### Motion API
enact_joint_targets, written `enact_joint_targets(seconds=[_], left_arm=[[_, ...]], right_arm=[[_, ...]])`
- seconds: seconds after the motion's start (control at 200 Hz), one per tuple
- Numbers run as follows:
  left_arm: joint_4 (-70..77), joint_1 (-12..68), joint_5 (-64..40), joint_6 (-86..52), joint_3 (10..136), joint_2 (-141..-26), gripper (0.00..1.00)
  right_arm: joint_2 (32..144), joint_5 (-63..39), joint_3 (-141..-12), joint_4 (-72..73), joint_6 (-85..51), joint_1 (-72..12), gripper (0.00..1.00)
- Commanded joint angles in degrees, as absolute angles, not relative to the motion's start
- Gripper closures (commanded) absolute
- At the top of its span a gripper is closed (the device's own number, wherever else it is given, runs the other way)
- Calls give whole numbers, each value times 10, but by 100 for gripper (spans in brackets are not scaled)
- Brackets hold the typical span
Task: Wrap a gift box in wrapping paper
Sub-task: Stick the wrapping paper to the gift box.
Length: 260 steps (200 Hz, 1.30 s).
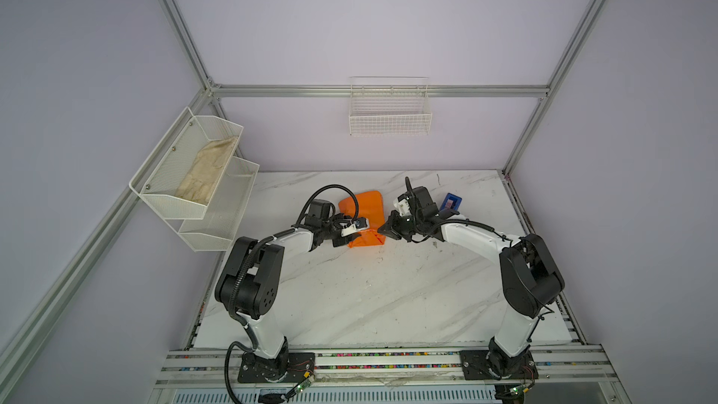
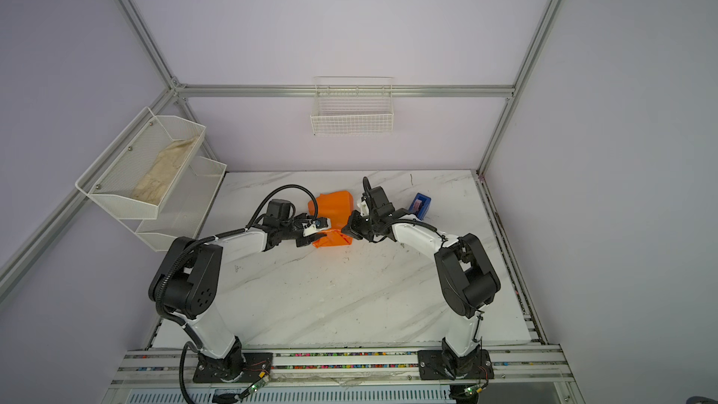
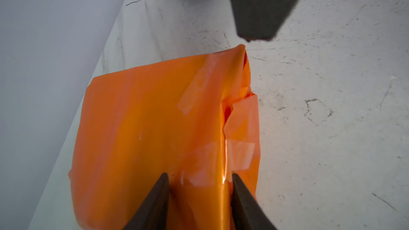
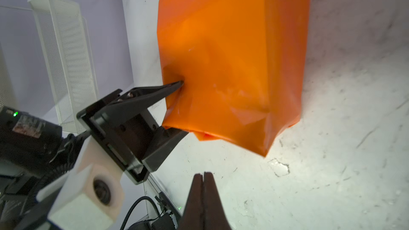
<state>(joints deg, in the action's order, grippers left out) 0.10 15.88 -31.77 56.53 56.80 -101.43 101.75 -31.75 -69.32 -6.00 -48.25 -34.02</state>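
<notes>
The wrapping paper [image 1: 363, 208] [image 2: 334, 204] forms a glossy orange parcel on the marble table, between the two arms. The gift box is hidden inside it. Clear tape strips [image 3: 197, 87] cross its folds in the left wrist view. My left gripper [image 3: 199, 174] [image 1: 354, 237] [image 2: 319, 236] is shut on the parcel's near end, and one fingertip [image 4: 180, 83] dents the paper [image 4: 221, 52] [image 3: 143, 118]. My right gripper [image 4: 203, 174] [image 1: 382, 230] [image 2: 345, 232] is shut and empty. Its tip [image 3: 254, 37] hovers close to the parcel's right corner.
A blue tape dispenser [image 1: 451, 203] [image 2: 421, 204] stands behind the right wrist. A white mesh shelf [image 1: 163, 196] holding a beige cloth [image 1: 206, 173] hangs on the left wall. A wire basket [image 1: 389, 114] is on the back wall. Bare tabletop [image 1: 369, 297] lies nearer the arm bases.
</notes>
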Motion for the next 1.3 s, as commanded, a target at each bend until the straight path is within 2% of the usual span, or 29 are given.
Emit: enact_joint_targets(seconds=[0.0, 0.165, 0.305, 0.58, 0.8, 1.0, 1.06, 1.16, 1.205, 1.295], left_arm=[[-97, 157, -287, 551, 564, -1035, 57], [-96, 157, -287, 552, 565, -1035, 57], [-97, 157, -288, 553, 565, -1034, 57], [-90, 157, -287, 551, 560, -1028, 57], [-87, 157, -291, 528, 571, -996, 53], [-57, 157, -271, 452, 595, -950, 39], [-39, 156, -247, 404, 605, -939, 36], [-40, 156, -200, 322, 632, -928, 33], [-48, 155, -174, 288, 651, -926, 32], [-71, 151, -124, 221, 676, -932, 30]], right_arm=[[1019, -254, -654, 79, -559, -375, 100], [1053, -204, -642, 170, -598, -394, 100], [1087, -173, -665, 164, -593, -396, 100], [1147, -186, -641, 198, -595, -399, 100], [1052, -193, -601, 171, -593, -396, 100], [969, -225, -614, 88, -522, -345, 100], [967, -235, -627, 67, -494, -315, 93], [995, -289, -654, 65, -458, -274, 74], [1027, -322, -684, 54, -448, -262, 62], [1088, -363, -742, 17, -414, -257, 52]])
